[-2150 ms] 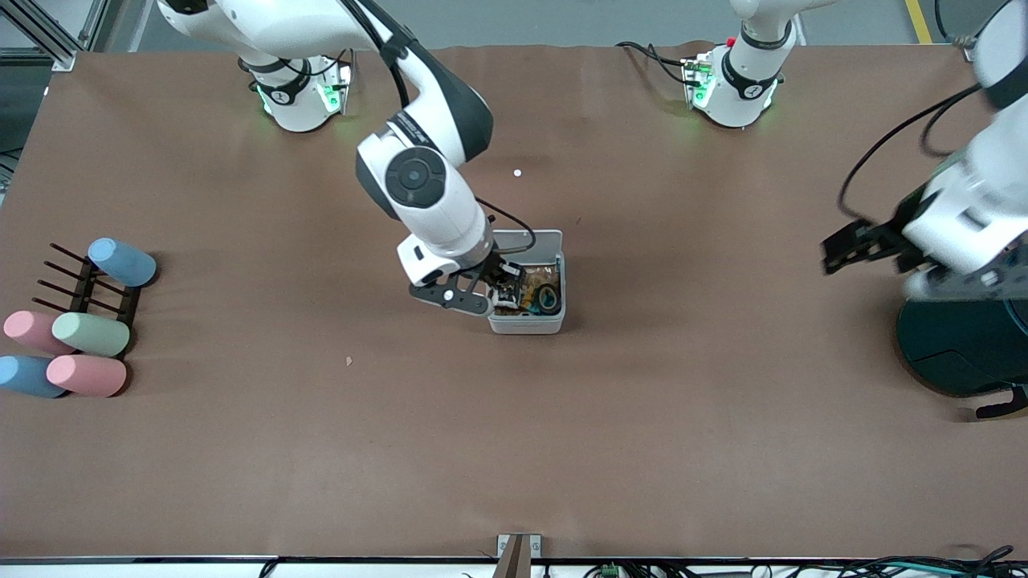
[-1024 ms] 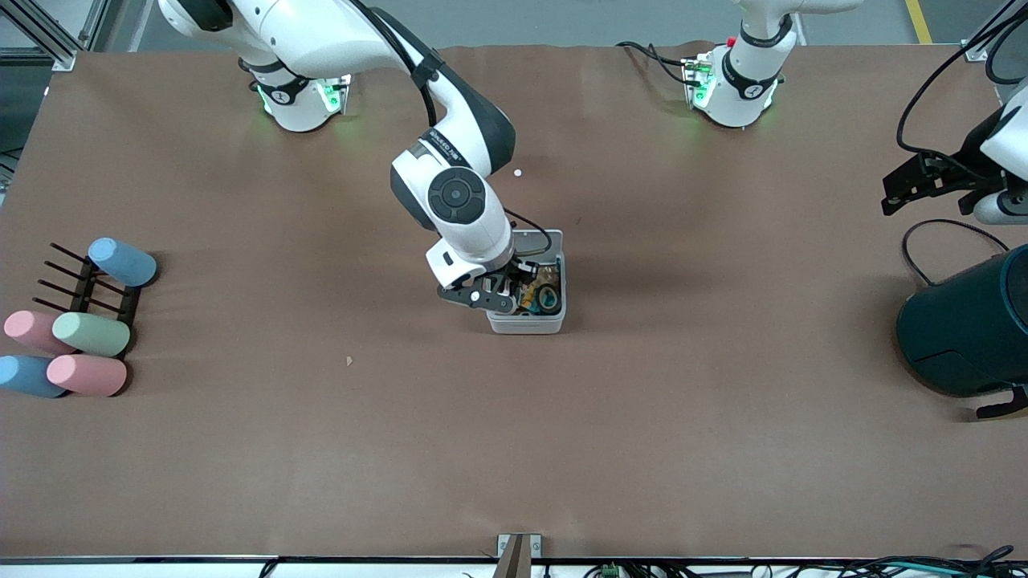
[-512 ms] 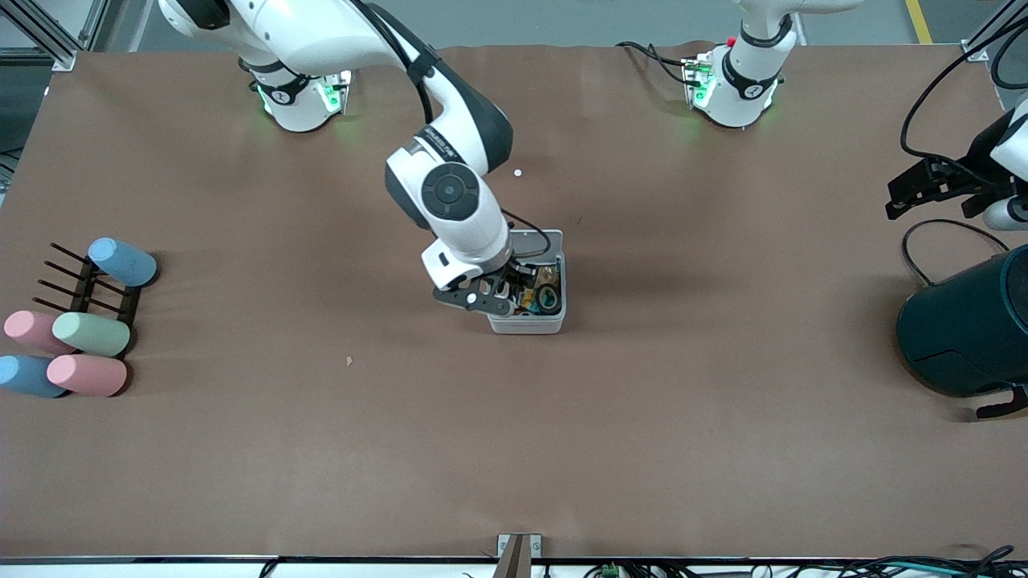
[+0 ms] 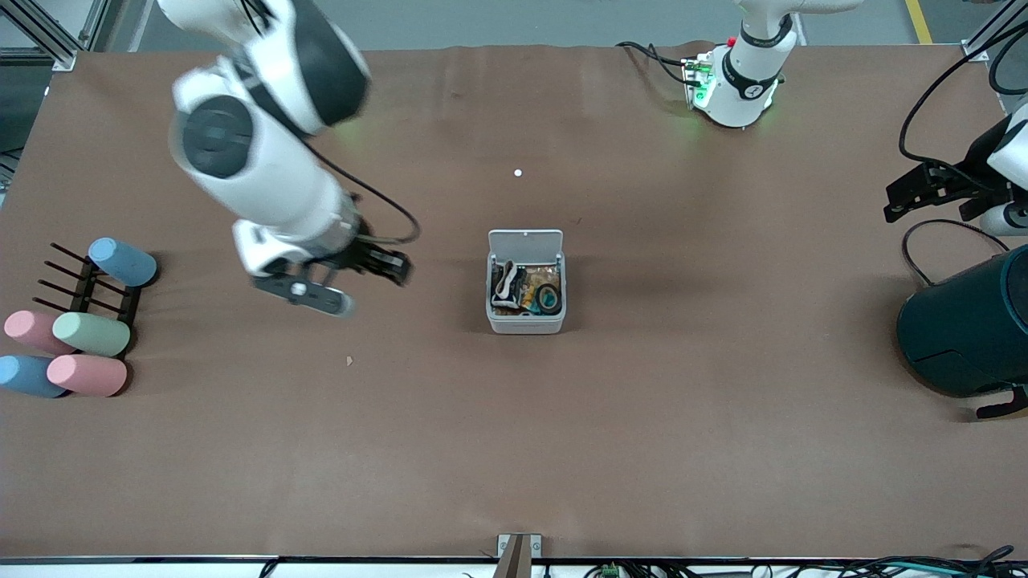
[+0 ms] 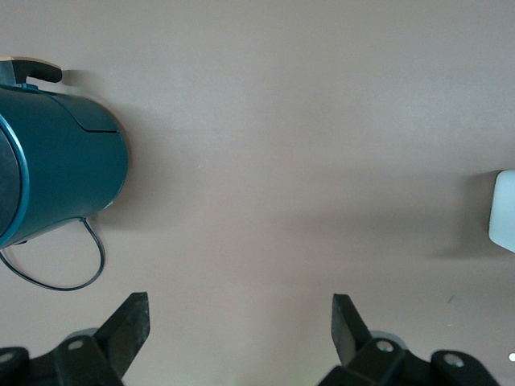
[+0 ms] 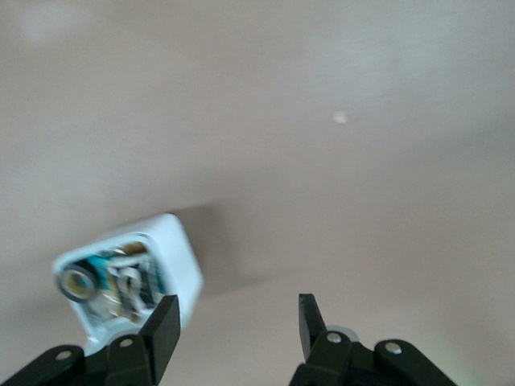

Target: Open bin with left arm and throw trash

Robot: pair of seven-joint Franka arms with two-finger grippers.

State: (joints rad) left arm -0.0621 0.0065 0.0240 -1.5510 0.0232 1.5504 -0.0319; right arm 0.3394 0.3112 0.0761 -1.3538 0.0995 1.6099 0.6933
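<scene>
A small open white box stands mid-table. Inside lie a crumpled wrapper (image 4: 527,294), a black tape roll (image 4: 550,299) and a black-and-white bit (image 4: 506,281); I cannot make out the rubber band. The box also shows in the right wrist view (image 6: 181,269), and its edge shows in the left wrist view (image 5: 504,211). My right gripper (image 4: 395,267) (image 6: 236,322) is open and empty over bare table, toward the right arm's end from the box. My left gripper (image 4: 895,201) (image 5: 239,322) is open and empty, waiting beside the teal container.
A large dark teal round container (image 4: 964,337) (image 5: 56,169) lies at the left arm's end. A black rack (image 4: 76,281) with pastel cylinders (image 4: 88,333) sits at the right arm's end. A white dot (image 4: 517,172) and a tan scrap (image 4: 348,361) lie on the table.
My right gripper has left the white box and swung up and away toward the right arm's end, empty. The odds and ends stay in the open box. The left arm has shifted a little.
</scene>
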